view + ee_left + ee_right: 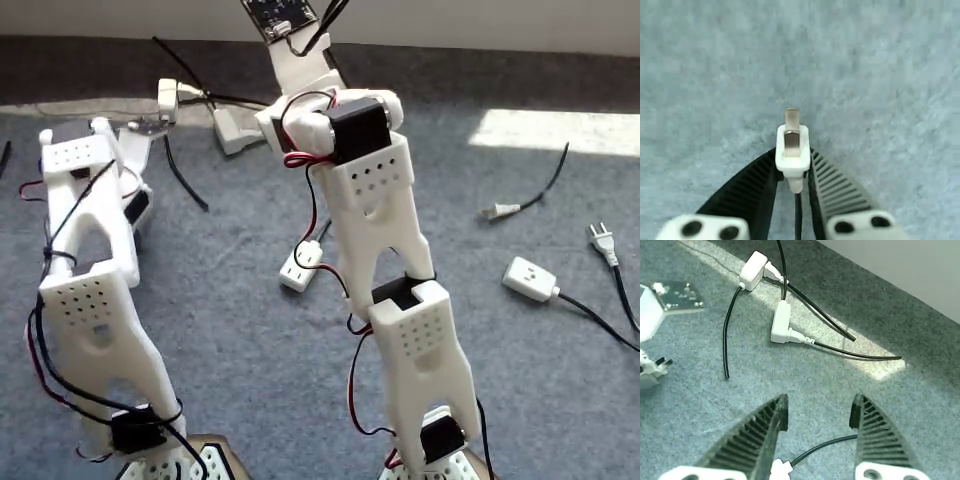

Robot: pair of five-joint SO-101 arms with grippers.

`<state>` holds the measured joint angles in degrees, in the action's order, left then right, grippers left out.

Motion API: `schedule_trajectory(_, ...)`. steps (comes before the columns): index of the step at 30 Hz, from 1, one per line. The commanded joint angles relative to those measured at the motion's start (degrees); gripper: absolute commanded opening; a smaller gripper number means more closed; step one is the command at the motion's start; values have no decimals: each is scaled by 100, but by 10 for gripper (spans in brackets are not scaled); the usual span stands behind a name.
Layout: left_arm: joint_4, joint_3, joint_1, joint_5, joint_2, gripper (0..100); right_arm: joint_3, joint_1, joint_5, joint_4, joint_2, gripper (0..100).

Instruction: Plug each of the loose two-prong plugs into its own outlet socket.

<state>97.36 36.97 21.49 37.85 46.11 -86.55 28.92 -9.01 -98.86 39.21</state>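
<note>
My left gripper [792, 152] is shut on a white two-prong plug [791, 142], prongs pointing away from the wrist over bare grey carpet. My right gripper [819, 412] is open and holds nothing, raised above the carpet. Beyond it lie two white sockets [781, 322] [753, 270], each with a plug and black cord at one end. Another white socket [300, 265] lies beside the right arm, and one more socket [530, 278] at the right. Two loose plugs [495, 211] [600, 238] lie on the carpet at the right.
Black cords [185, 175] trail across the grey carpet near the far sockets. The left arm's camera board [680, 295] sits close to those sockets. A pale wall [900, 265] borders the carpet's far edge. A sunlit patch [550, 130] lies at the far right.
</note>
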Motion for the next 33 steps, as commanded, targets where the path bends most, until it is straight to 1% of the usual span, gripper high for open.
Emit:
schedule_trajectory(1,193,1640,-602,-747,-92,5,-13,-75,26,-224,-312,207)
schedule_trajectory(3,448,2176,-673,-782,-101,5,-13,-84,26,-224,-312,207)
schedule_trajectory(5,448,2290,-646,-826,-215,5,-13,-84,26,-224,-312,207)
schedule_trajectory(9,448,1727,-505,-835,-927,5,-13,-84,18,-224,-312,207)
schedule_trajectory(11,448,1138,-462,-826,-1534,5,-4,-75,18,-224,-295,207)
schedule_trajectory(13,440,295,-479,-800,-2193,5,-4,-66,18,-224,-224,207)
schedule_trajectory(17,413,-1912,-549,-53,-3363,5,-13,-57,26,-224,57,207)
schedule_trajectory(18,264,-2475,-532,35,-3556,5,-13,-75,26,-224,127,207)
schedule_trajectory(20,-413,-3609,-277,79,-3873,5,-13,-84,26,-224,233,207)
schedule_trajectory(23,-1908,-5147,145,88,-4233,5,-13,-57,35,-224,303,207)
schedule_trajectory(26,-3314,-6519,426,466,-4602,5,-22,22,35,-224,303,207)
schedule_trajectory(33,-6549,-9095,462,563,-5332,8,-22,136,35,-224,303,207)
